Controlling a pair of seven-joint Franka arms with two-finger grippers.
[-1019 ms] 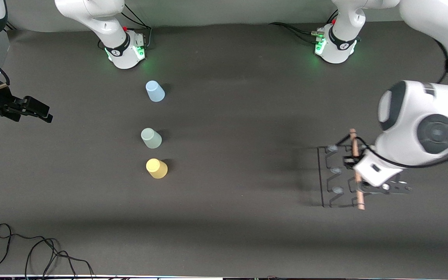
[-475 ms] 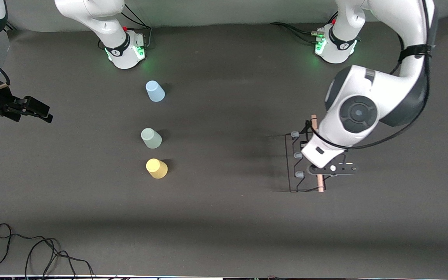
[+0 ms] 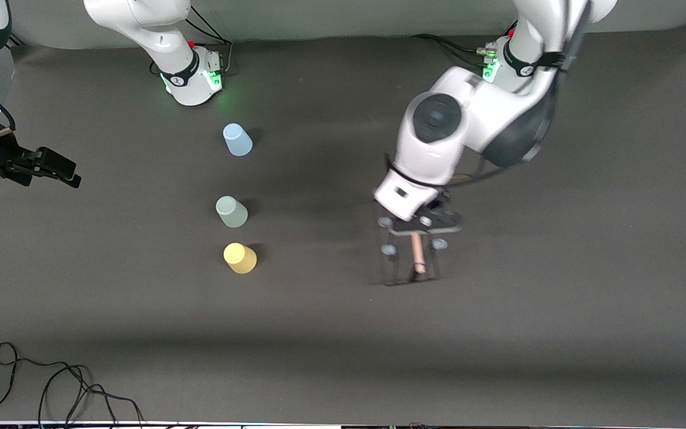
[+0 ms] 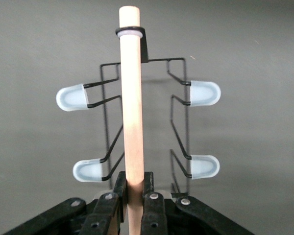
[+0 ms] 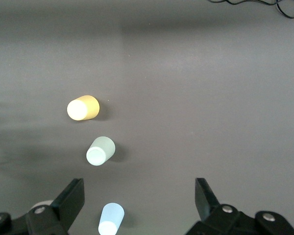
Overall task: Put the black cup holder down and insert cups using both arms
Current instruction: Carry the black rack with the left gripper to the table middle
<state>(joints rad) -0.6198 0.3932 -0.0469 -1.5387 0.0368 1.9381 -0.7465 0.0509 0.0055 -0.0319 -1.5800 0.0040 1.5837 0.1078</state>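
My left gripper (image 3: 419, 229) is shut on the light wooden rod (image 4: 131, 98) of the black cup holder (image 3: 407, 265) and holds it over the middle of the table, level, with its prongs' pale tips (image 4: 72, 97) out to both sides. In the left wrist view the gripper (image 4: 135, 190) clamps the rod near its middle. The three cups stand upside down in a row: pale blue (image 3: 237, 140), pale green (image 3: 231, 212), yellow (image 3: 240, 258). My right gripper (image 3: 51, 170) waits, open and empty, at the right arm's end of the table. Its wrist view shows its gripper (image 5: 139, 198) above the yellow (image 5: 83, 107), green (image 5: 101, 150) and blue (image 5: 111, 219) cups.
A loose black cable (image 3: 51, 387) lies at the table's near edge toward the right arm's end; it also shows in the right wrist view (image 5: 264, 6). The arm bases (image 3: 191, 77) (image 3: 513, 71) stand along the edge farthest from the camera.
My left gripper has carried the cup holder from the left arm's end of the table toward the middle, closer to the cups. The right arm and the cups have not moved.
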